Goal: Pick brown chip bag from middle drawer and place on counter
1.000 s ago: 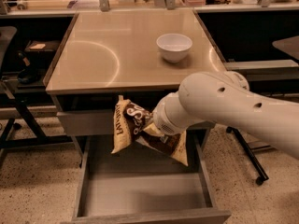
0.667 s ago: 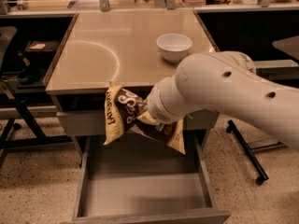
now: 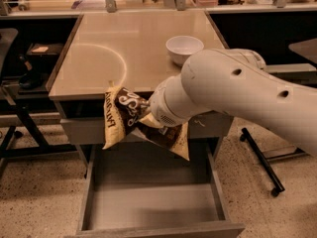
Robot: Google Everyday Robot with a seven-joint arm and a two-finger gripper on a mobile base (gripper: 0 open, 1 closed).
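Hand [image 3: 147,112], at the end of the white arm [image 3: 237,90], clamps the brown chip bag [image 3: 120,114] and holds it in the air against the table [image 3: 94,58] front edge, above the open middle drawer [image 3: 148,207]. A white bowl [image 3: 184,48] sits on the table behind.

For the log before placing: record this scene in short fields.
hand: grips the brown chip bag, by the front edge of the counter
bag: tilted, in the air above the middle drawer
drawer: open, floor bare
counter top: holds a white bowl
task: bag out, not yet on counter
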